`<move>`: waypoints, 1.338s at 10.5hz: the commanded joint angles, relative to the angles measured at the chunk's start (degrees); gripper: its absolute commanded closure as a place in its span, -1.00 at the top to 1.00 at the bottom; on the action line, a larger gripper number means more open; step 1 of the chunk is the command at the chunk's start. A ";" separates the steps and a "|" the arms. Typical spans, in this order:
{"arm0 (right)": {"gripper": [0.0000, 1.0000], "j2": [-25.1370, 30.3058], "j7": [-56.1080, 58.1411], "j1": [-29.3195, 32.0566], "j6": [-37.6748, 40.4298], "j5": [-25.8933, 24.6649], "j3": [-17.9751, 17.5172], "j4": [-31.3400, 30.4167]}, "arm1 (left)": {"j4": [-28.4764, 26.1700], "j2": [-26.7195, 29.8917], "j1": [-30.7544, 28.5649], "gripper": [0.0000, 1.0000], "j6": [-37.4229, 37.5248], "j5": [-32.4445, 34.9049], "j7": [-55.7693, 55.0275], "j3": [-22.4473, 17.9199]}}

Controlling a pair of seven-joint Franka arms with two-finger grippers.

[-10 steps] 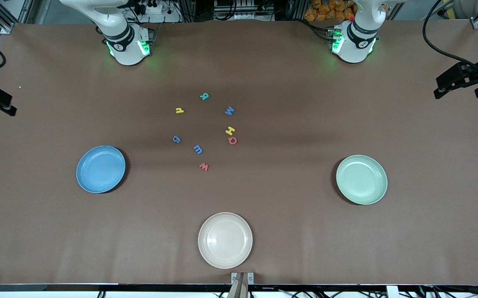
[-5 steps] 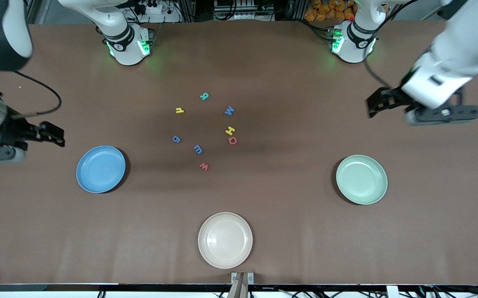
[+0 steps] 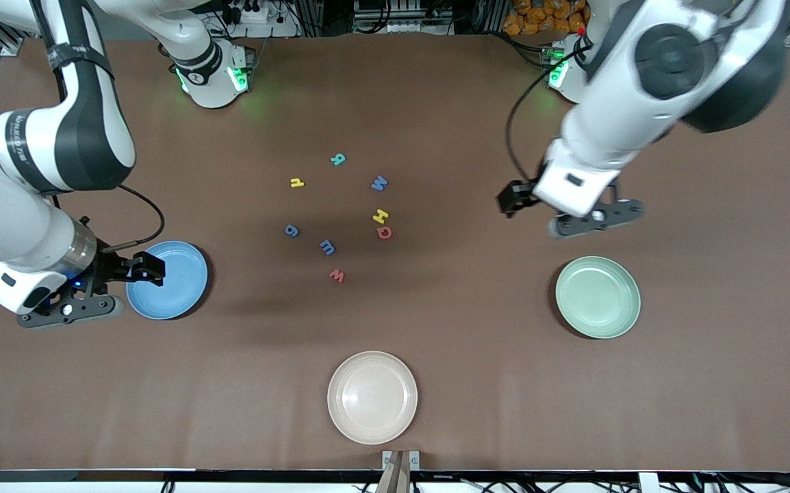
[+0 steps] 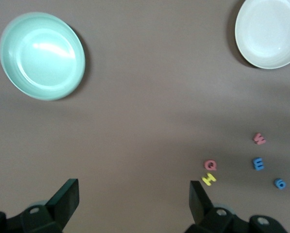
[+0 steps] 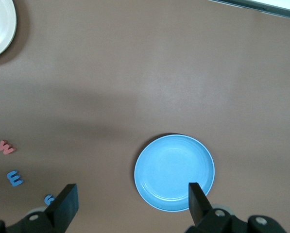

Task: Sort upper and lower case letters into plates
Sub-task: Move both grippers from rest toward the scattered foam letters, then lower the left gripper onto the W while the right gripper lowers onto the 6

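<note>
Several small letters lie loose mid-table: teal R, yellow h, blue M, yellow H, red Q, blue g, blue m, red w. The blue plate sits toward the right arm's end, the mint green plate toward the left arm's end; nothing lies in either. My right gripper hangs open over the blue plate's edge. Open too, my left gripper hovers over bare table between the letters and the mint plate.
A cream plate sits near the table's front edge, nearer the camera than the letters. A brown mat covers the whole table.
Both arms have swung in from the table's ends: the right gripper came over the blue plate's edge, the left toward the letters. Letters and plates have not moved.
</note>
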State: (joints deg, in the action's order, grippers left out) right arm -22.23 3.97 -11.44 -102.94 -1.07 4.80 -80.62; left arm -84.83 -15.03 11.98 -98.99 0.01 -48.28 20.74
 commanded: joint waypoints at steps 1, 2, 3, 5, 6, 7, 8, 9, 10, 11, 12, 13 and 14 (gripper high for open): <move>1.00 -2.90 -0.27 -3.22 0.11 -0.16 0.03 -0.50 | -3.65 -0.62 1.30 1.00 -3.73 0.79 -5.68 2.96; 1.00 -4.82 -0.80 -4.98 -1.02 -0.16 0.03 -0.59 | -6.38 -0.62 0.95 1.00 -6.63 0.87 -6.65 5.25; 1.00 -7.02 -3.59 -7.17 -3.73 -0.16 0.03 -0.86 | -8.66 -1.14 0.77 1.00 -9.61 0.96 -5.70 7.45; 1.00 -9.58 -13.24 -11.39 -6.47 -0.08 -0.05 -2.95 | -11.14 -4.82 0.42 1.00 -13.23 2.62 2.52 13.59; 1.00 -9.59 -18.07 -13.06 -8.75 -0.08 -0.05 -6.19 | -13.06 -5.62 -0.02 1.00 -14.90 6.46 7.44 15.97; 1.00 -9.33 -20.47 -13.95 -13.29 0.71 -0.05 -10.66 | -14.91 -5.97 -0.28 1.00 -16.92 8.41 10.02 18.17; 1.00 -8.98 -20.14 -13.96 -17.17 4.37 -0.05 -14.62 | -16.06 -6.50 -0.11 1.00 -17.81 9.82 12.04 18.71; 1.00 -8.28 -19.09 -14.22 -18.25 5.62 -0.05 -17.01 | -16.16 -7.72 0.15 1.00 -17.99 10.45 12.93 19.33; 1.00 -6.70 -15.34 -14.83 -18.26 5.64 -0.05 -19.38 | -16.16 -9.04 0.24 1.00 -18.78 11.67 12.94 20.20; 1.00 -5.04 -9.21 -14.84 -18.26 5.72 -0.05 -22.01 | -16.33 -9.84 0.33 1.00 -19.39 13.86 13.03 20.73; 1.00 -3.54 -4.28 -14.84 -18.26 5.90 -0.05 -23.78 | -16.33 -11.06 0.85 1.00 -19.92 15.71 13.03 20.83; 1.00 -1.96 -2.49 -15.01 -18.52 5.90 -0.05 -26.06 | -16.33 -12.90 2.07 1.00 -22.01 17.03 12.34 20.74; 1.00 0.15 -0.56 -15.80 -20.27 5.90 -0.05 -29.30 | -16.33 -14.57 3.30 1.00 -24.47 17.48 12.15 20.74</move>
State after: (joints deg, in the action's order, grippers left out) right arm -27.68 -0.10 -26.00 -120.83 3.90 4.46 -102.73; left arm -101.25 -26.88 14.13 -120.30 15.25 -36.06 40.82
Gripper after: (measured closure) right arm 0.000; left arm 0.000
